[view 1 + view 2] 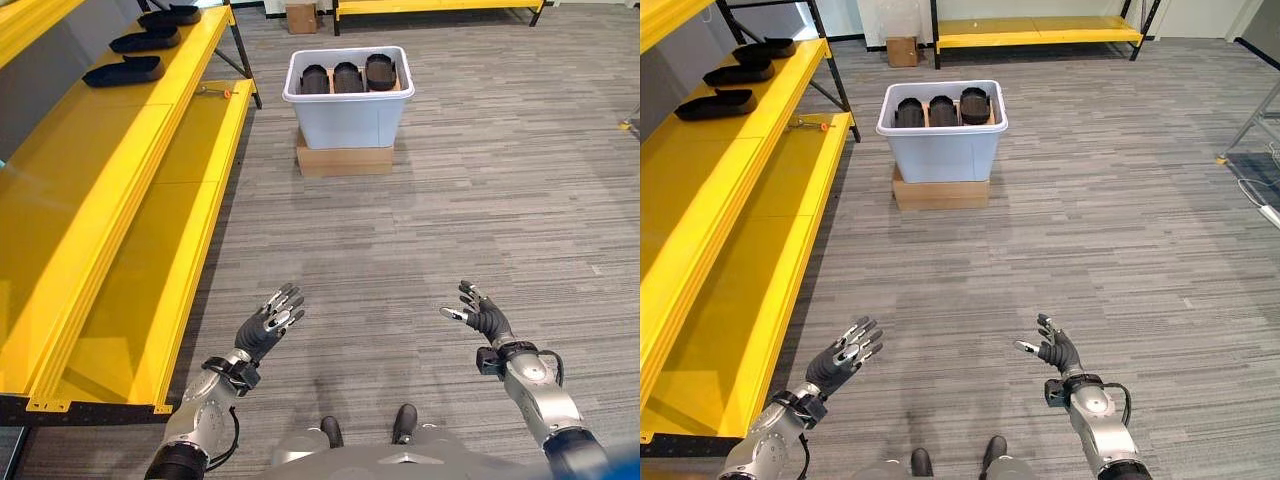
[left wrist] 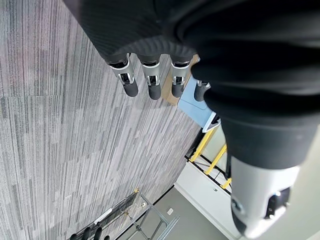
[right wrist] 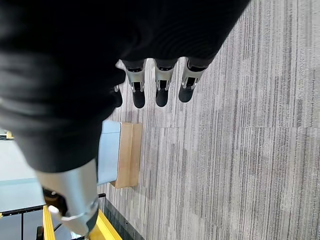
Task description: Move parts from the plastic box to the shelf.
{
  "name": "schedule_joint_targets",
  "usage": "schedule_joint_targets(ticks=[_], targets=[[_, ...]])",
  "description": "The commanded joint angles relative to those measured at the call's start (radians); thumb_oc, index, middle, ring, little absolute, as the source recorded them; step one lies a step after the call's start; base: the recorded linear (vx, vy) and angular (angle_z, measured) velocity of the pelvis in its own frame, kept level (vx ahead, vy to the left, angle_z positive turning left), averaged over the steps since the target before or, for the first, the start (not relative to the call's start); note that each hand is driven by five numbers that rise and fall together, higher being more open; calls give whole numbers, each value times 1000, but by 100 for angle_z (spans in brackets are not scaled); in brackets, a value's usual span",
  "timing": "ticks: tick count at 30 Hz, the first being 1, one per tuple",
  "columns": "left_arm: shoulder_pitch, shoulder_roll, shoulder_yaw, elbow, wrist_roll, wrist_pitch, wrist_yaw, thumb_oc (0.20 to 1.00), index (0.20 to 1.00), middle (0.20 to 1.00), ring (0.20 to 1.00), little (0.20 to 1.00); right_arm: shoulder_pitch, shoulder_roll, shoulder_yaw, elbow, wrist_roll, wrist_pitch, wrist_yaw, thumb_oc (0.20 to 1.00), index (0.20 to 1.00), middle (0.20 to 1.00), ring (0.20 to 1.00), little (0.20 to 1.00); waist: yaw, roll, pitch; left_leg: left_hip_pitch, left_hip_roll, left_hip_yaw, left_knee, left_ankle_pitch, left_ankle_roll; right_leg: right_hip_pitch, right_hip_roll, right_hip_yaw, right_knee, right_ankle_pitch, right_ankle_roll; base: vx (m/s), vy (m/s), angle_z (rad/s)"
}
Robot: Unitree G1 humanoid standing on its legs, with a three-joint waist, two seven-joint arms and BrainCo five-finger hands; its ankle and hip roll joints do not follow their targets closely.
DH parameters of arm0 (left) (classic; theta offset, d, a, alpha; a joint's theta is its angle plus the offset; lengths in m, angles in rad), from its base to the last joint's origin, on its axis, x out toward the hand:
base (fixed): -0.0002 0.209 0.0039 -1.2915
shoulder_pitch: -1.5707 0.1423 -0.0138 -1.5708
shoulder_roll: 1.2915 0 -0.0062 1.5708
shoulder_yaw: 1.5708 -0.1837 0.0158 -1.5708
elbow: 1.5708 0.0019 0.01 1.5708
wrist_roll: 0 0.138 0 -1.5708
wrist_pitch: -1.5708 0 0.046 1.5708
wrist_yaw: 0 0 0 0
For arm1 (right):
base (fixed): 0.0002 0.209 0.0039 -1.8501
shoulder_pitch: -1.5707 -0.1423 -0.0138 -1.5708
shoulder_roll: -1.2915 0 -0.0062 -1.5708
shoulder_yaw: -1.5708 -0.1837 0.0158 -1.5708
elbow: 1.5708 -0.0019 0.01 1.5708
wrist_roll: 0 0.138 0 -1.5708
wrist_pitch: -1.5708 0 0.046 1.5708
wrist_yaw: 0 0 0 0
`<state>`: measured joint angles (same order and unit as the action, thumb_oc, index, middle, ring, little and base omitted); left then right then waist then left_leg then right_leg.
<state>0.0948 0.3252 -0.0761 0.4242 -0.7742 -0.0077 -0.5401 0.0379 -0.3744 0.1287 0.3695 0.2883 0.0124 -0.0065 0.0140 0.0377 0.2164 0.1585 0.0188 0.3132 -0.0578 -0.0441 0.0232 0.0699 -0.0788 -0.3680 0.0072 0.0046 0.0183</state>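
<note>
1. Parts (image 1: 348, 77): black, moulded, standing on edge in a row inside the plastic box (image 1: 347, 120), well ahead on the grey carpet.
2. Plastic box: pale, open-topped, resting on a flat cardboard carton (image 1: 344, 158), just right of the far end of the yellow shelf (image 1: 150, 130).
3. Already lying on the upper tier of the shelf: more black parts (image 1: 124, 71), in a line toward the far end.
4. Left hand (image 1: 267, 325): raised low in front, fingers straight and spread, holding nothing, well apart from the box.
5. Right hand (image 1: 480, 315): likewise low and forward, fingers relaxed and slightly parted, thumb out, empty.
6. Judged stage: between picks, with a walk to the box needed before any reach.
7. Risk: parts packed close together, so a grasp on one likely to drag or tip its neighbour.
8. Risk: box perched on a carton about as wide as its base; a push on the rim liable to slide or tilt it.
9. Risk: small orange-tipped tool (image 1: 215, 92) lying on the lower tier near the box; a careless placement liable to knock it off.
10. Risk: approaching too close to the shelf edge, left arm liable to clip the yellow lip.
</note>
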Motion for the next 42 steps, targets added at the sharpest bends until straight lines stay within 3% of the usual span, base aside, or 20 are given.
schedule_joint_targets(ticks=[1,3,6,8,10,13,17,18,19,22,25,27,29,32,34,36,38,39,40,42], targets=[[-27,51,10,-22,-22,-50,-9,1000,1000,1000,1000,1000,-37,-17,3,-48,7,-67,-25,1000,1000,1000,1000,1000,8,-33,-34,-61,22,32,73,-6,-8,-2,-102,43,144,-44,118,-16,174,0],[-27,53,12,-18,-22,-49,-9,1000,1000,1000,1000,1000,-41,-14,1,-46,5,-72,-25,1000,1000,1000,1000,1000,7,-34,-31,-63,10,31,74,-10,4,-19,-103,50,186,-43,122,-7,181,-2],[-40,53,-7,3,14,-44,-4,1000,1000,1000,1000,1000,-51,-12,6,-63,15,-73,-47,1000,1000,1000,1000,1000,2,-33,-17,-64,-19,34,64,-17,36,-128,-130,53,411,-3,152,-19,214,0],[-37,51,-27,9,39,-41,1,1000,1000,1000,1000,1000,-56,-11,7,-77,38,-70,-58,1000,1000,1000,1000,1000,1,-28,2,-51,-27,46,53,-25,48,-215,-169,17,557,58,170,45,176,5],[-22,48,-48,5,24,-30,19,1000,1000,1000,1000,1000,-47,-8,-11,-85,62,-42,-15,1000,1000,1000,1000,1000,-28,-40,21,-15,-45,28,32,-44,40,-263,-130,34,471,105,178,159,54,-23],[-19,40,-61,8,20,-24,39,1000,1000,1000,1000,1000,-28,-9,-12,-83,-33,-82,-17,1000,1000,1000,1000,1000,-53,-63,27,1,-63,-3,34,-72,36,-271,-105,61,294,144,178,200,-81,8],[-12,36,-93,32,66,-61,66,1000,1000,1000,1000,1000,-25,-1,-1,-78,76,-94,-42,1000,1000,1000,1000,1000,-52,-95,36,32,-75,-9,46,-114,30,-285,-148,28,113,233,208,277,-123,34],[-4,34,-105,37,89,-68,82,1000,1000,1000,1000,1000,-22,12,-5,-74,83,-104,-67,1000,1000,1000,1000,1000,-50,-88,39,53,-68,-17,49,-138,27,-291,-151,28,76,235,220,394,-157,17],[-1,32,-117,40,101,-77,96,1000,1000,1000,1000,1000,-18,20,-7,-72,81,-114,-82,1000,1000,1000,1000,1000,-52,-93,46,56,-69,-14,58,-137,29,-291,-155,28,54,248,210,391,-140,12],[-9,27,-141,52,107,-79,107,1000,1000,1000,1000,1000,-11,29,6,-76,73,-129,-138,1000,1000,1000,1000,1000,-65,-100,41,48,-75,-35,102,-149,31,-261,-132,71,-3,219,199,436,-149,36],[-9,26,-154,55,128,-85,129,1000,1000,1000,1000,1000,-25,23,19,-55,74,-135,-162,1000,1000,1000,1000,1000,-51,-88,18,55,-47,-9,164,-189,19,-208,-124,25,33,167,180,489,-125,65],[-9,31,-153,48,204,-137,157,1000,1000,1000,1000,1000,-37,10,27,-37,82,-138,-155,1000,1000,1000,1000,1000,-45,-84,0,61,-38,-1,195,-204,8,-185,-113,9,50,145,155,328,-127,7],[-7,29,-141,53,155,-134,205,1000,1000,1000,1000,1000,-46,-7,31,-19,76,-134,-142,1000,1000,1000,1000,1000,-40,-88,-17,56,-31,16,254,-206,-9,-165,-108,-14,53,131,117,324,-154,-5],[-10,19,-104,59,109,-125,218,1000,1000,1000,1000,1000,-45,-19,37,-20,65,-119,-138,1000,1000,1000,1000,1000,-37,-76,-39,46,-9,19,355,-158,-41,-144,-83,-27,45,103,86,303,-125,-5],[-2,6,-65,81,95,-127,228,1000,1000,1000,1000,1000,-31,-43,29,-17,24,-111,-129,1000,1000,1000,1000,1000,-37,-41,-62,31,53,22,504,-39,-125,-102,-21,-40,30,36,46,349,-188,-18],[-5,-6,-39,104,100,-136,217,1000,1000,1000,1000,1000,-27,-64,26,8,30,-108,-116,1000,1000,1000,1000,1000,-26,-52,-46,-115,117,30,814,72,-183,-41,0,-31,6,-4,-5,216,-259,2],[-14,-13,-26,119,96,-138,217,1000,1000,1000,1000,1000,-32,-71,25,33,22,-112,-108,1000,1000,1000,1000,1000,-24,-65,-23,-210,163,49,896,88,-163,-21,-12,-32,9,-12,-26,163,-120,-5],[-16,-13,-23,123,95,-138,219,1000,1000,1000,1000,1000,-33,-73,27,39,28,-112,-103,1000,1000,1000,1000,1000,-21,-53,-15,-223,185,35,901,66,-179,-7,2,-21,20,-36,-21,248,-21,-27],[-21,-17,-24,126,93,-142,228,1000,1000,1000,1000,1000,-40,-70,32,43,37,-109,-99,1000,1000,1000,1000,1000,-20,-52,-4,-230,194,47,837,49,-165,3,-2,-18,24,-41,-15,263,52,-42],[-23,-21,-30,121,90,-146,247,1000,1000,1000,1000,1000,-50,-55,38,49,23,-105,-89,1000,1000,1000,1000,1000,-21,-51,10,-209,188,89,617,38,-139,29,-6,6,28,-50,2,278,147,-39]])
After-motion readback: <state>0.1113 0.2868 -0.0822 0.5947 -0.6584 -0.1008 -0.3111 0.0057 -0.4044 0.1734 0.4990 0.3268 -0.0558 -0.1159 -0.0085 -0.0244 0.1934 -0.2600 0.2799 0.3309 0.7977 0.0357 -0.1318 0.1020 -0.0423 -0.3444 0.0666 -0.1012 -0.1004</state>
